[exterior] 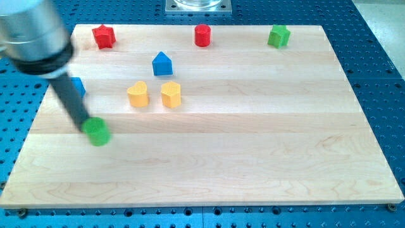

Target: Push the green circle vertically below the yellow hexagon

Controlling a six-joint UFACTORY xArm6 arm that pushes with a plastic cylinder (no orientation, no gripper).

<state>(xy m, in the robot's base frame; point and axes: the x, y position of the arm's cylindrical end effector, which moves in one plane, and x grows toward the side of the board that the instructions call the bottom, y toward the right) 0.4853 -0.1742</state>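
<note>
The green circle (99,132) lies on the wooden board (253,158) at the view's left. My tip (86,128) touches its left side, the dark rod slanting up to the view's top left. The yellow hexagon (171,94) sits up and to the right of the green circle, with a yellow heart (138,94) just left of it.
A blue house-shaped block (162,64) lies above the yellow pair. A blue block (77,87) is partly hidden behind the rod. A red star (103,36), a red cylinder (202,35) and a green star-like block (278,36) line the view's top edge.
</note>
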